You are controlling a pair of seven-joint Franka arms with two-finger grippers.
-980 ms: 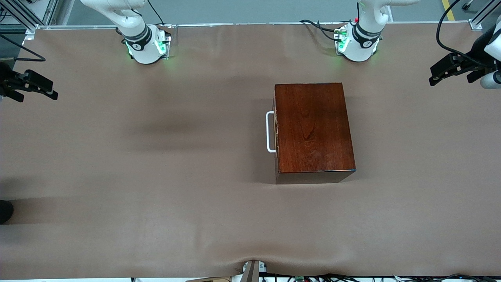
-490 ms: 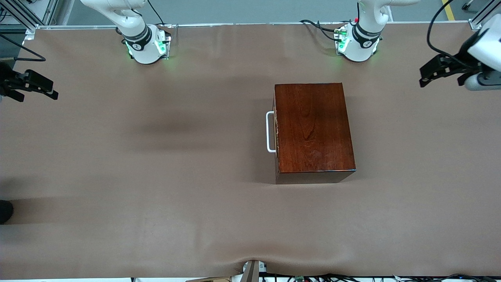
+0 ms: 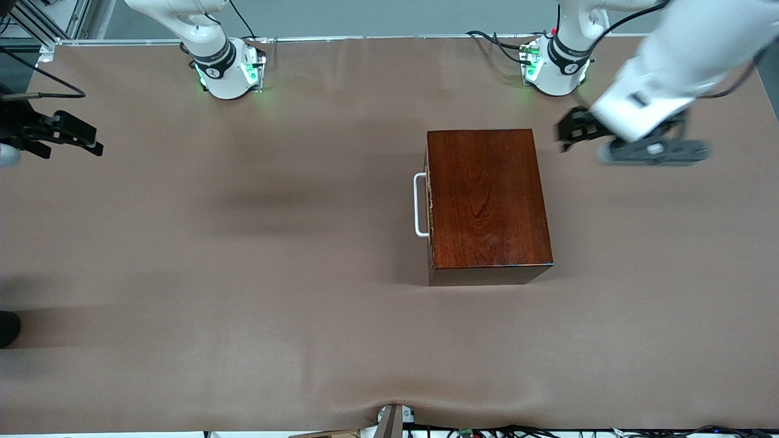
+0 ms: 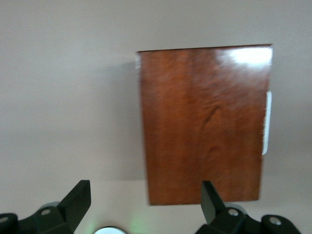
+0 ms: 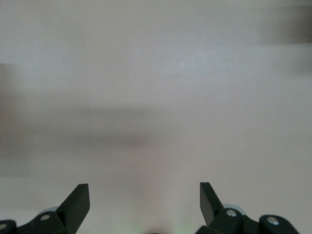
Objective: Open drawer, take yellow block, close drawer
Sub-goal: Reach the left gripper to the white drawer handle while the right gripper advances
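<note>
1. Left gripper point(image 3: 569, 131) hangs empty, fingers point(image 4: 78, 200) spread wide, over bare table point(image 3: 243, 274) beside the wooden box point(image 3: 487, 201).
2. Drawer point(image 3: 428, 207) sits shut, white handle point(image 3: 419, 205) facing open tabletop.
3. Right gripper point(image 3: 76, 140), open and empty, waits at the table's edge.

bare table point(image 3: 243, 243) fronts the drawer's handle point(image 3: 419, 205); seemingly nothing blocks it.

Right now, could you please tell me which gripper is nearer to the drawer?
Left. The left gripper hovers just beside the drawer box's corner; the right gripper hangs at the right arm's table end.
</note>
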